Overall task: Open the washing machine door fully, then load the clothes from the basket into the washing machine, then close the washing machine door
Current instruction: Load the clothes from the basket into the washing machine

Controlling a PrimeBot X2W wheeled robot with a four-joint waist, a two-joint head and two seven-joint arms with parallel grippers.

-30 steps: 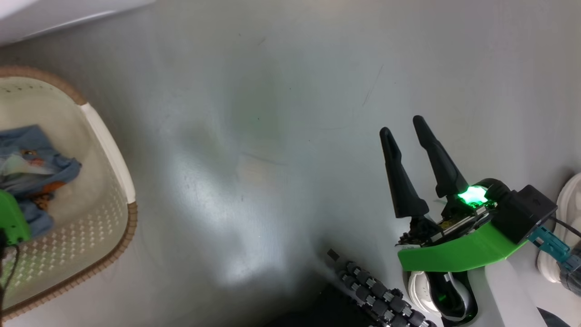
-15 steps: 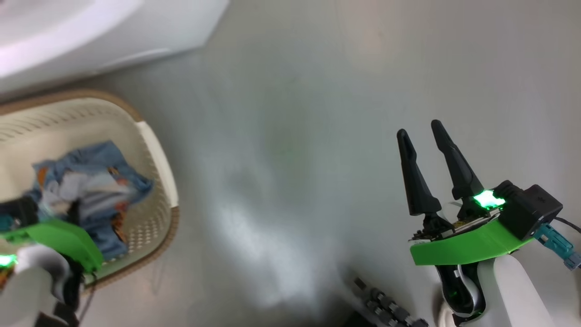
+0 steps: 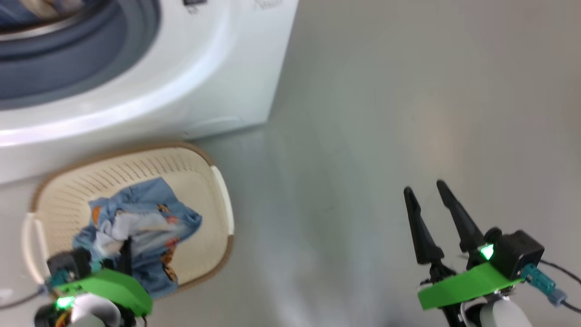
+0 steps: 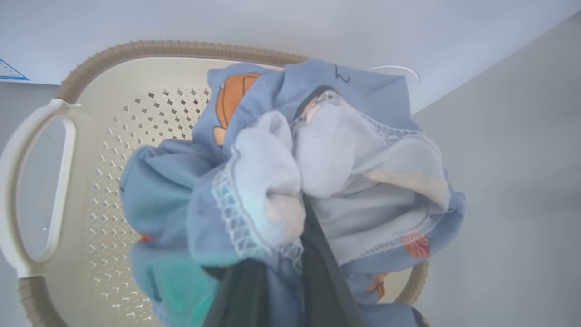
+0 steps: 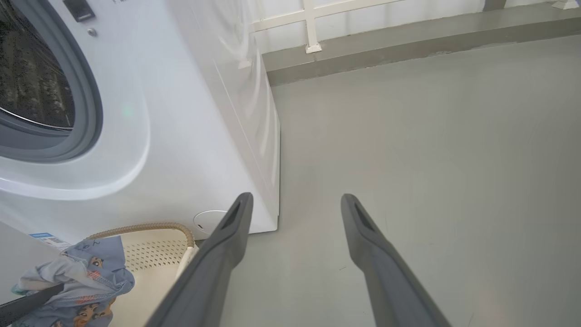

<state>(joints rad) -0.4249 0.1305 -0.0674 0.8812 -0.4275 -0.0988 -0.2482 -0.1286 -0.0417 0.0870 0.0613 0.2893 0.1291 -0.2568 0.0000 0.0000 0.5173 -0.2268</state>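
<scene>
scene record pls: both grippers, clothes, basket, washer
left gripper: shut on clothes, over basket
right gripper: open, empty, above floor
clothes: blue bear-print bundle bunched around the left fingers
basket: on floor, right in front of washer
washer: opening uncovered, gasket and drum visible

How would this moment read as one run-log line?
left end effector: shut on clothes over basket | right end effector: open, empty | washing machine: open
</scene>
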